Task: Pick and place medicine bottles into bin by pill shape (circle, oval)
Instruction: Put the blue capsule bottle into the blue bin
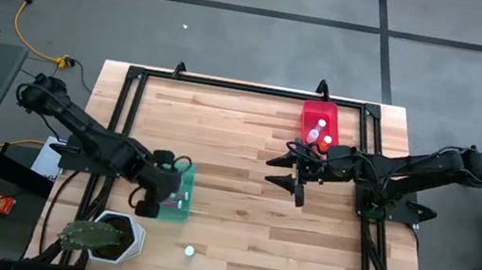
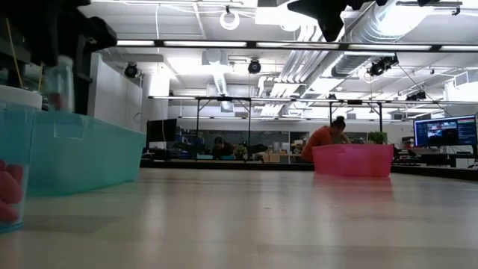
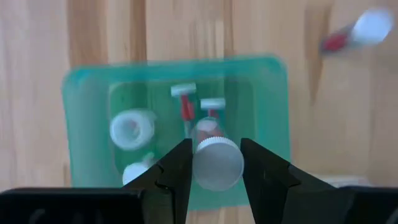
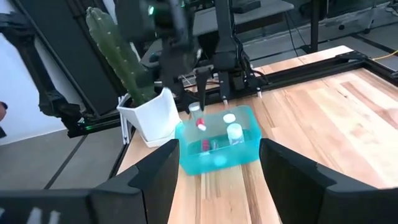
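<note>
Over the green bin: left gripper (image 3: pixel 214 163) hung above the green bin (image 3: pixel 273 112), fingers clamped on a bottle (image 3: pixel 216 160) with its white cap facing the wrist camera.
Held bottle: above the bin, not yet inside it; red pills showed through its wall in the right wrist view (image 4: pixel 199 118).
Green bin: sat on the table (image 1: pixel 235 240) at the left arm's side; several bottles (image 3: pixel 132 129) lay in it, some upright, some on their sides.
Loose bottle: one (image 1: pixel 189 251) lay on the bare wood beside the plant pot (image 1: pixel 125 237), apart from the bin.
Plant pot: white, at the table's near left corner, holding a cactus (image 4: pixel 118 53).
Right gripper: (image 1: pixel 294 185) hovered mid-table near the red bin, jaws spread wide and holding nothing.
Red bin: (image 1: pixel 307 116) stood at the far edge on the right arm's side, with bottles (image 1: pixel 322 125) in it.
Room beyond: a person in an orange top (image 2: pixel 326 138) bent over behind the red bin in the low view.
</note>
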Controlling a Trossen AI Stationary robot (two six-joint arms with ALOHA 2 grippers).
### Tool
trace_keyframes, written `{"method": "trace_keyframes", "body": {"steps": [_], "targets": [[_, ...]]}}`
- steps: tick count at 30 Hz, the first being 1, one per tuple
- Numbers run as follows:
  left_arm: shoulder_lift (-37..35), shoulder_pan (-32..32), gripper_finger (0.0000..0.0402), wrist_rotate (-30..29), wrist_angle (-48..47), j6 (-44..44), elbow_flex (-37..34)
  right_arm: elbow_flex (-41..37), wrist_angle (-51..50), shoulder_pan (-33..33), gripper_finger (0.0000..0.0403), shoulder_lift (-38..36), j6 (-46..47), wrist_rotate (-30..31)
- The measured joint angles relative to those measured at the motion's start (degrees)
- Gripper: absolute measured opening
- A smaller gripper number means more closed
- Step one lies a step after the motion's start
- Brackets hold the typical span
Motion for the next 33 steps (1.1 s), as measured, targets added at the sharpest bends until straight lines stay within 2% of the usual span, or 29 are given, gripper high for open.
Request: {"method": "trace_keyframes", "body": {"steps": [10, 19, 24, 33], "targets": [[9.69, -0.55, 0.011, -3.82, 0.57, 0.23, -2.87, 0.0, -0.33, -0.02, 0.0216, 0.0, 0.0, -0.02], [10.0, 1.18, 0.011, -8.59, 0.22, -0.9, -3.87, 0.02, -0.29, -0.07, 0.0216, 0.02, 0.0, -0.02], [9.98, 2.51, 0.011, -5.55, 0.01, -0.23, -3.87, 0.02, -0.42, -0.06, 0.0216, 0.02, 0.01, -0.01], [9.94, 3.0, 0.011, 4.78, -0.66, -0.01, -3.83, 0.02, -0.42, -0.04, 0.0216, 0.02, 0.2, -0.02]]}}
